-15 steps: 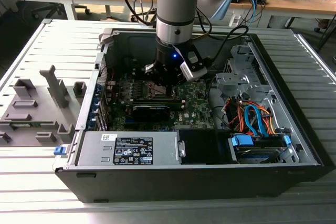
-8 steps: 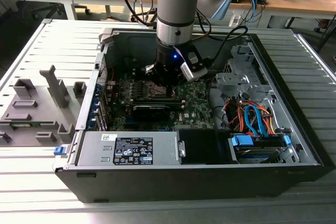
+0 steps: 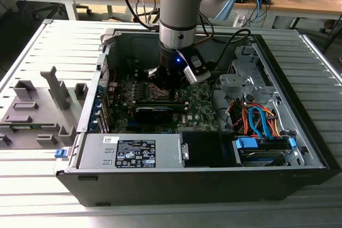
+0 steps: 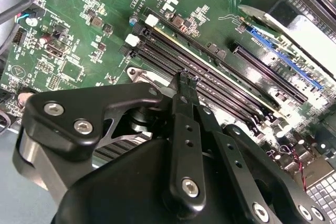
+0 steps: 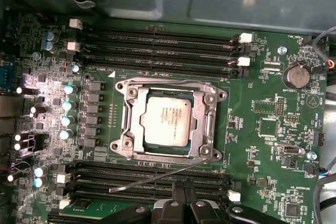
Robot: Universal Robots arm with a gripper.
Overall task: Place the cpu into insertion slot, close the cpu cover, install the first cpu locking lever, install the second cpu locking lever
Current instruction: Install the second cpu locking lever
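Nearest you, the black two-fingered gripper [image 5: 178,204] has its tips drawn together with nothing visible between them, poised just beside the thin grey wire locking lever [image 5: 157,175]. That lever lies slanted across the long black memory slots [image 5: 147,181], apparently unlatched. If you push it off-line, it could slip from the tips and scrape the green circuit board [image 5: 262,103].

Just beyond, the silver-grey square metal cpu cover [image 5: 127,124] lies down over the dull silver square cpu [image 5: 167,121], which sits in the black square insertion slot [image 5: 222,96]. If the chip isn't fully seated, clamping could bend the contacts. Whether the other lever is latched, you cannot tell.
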